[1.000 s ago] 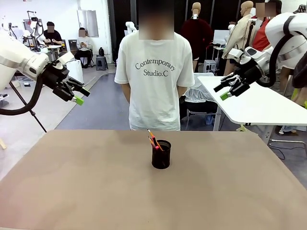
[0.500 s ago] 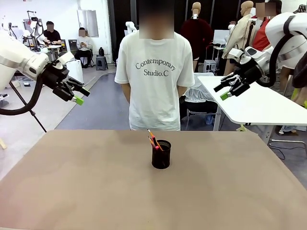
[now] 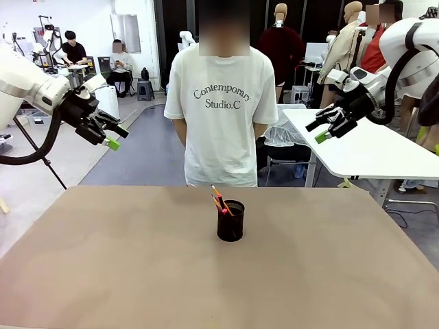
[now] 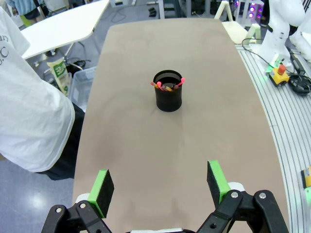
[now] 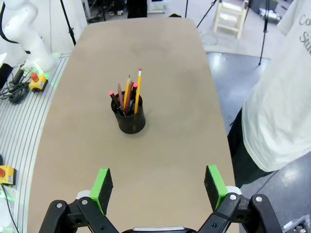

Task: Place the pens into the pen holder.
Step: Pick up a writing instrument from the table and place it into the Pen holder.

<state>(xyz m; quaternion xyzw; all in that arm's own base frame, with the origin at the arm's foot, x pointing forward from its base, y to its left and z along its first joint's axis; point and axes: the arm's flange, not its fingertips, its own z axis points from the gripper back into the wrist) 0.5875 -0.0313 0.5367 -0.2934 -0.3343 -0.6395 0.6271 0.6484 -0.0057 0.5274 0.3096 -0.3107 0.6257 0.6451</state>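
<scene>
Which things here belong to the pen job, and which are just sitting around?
Job:
- pens, standing in the holder
- pen holder, mid-table
- left gripper and right gripper, both open, raised off the table

Not part of it:
- white table behind, at right
- person standing at the far side
- red button box beside the table

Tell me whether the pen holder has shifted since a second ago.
No. The pen holder sits at the same spot on the table, below the person's shirt hem.
</scene>
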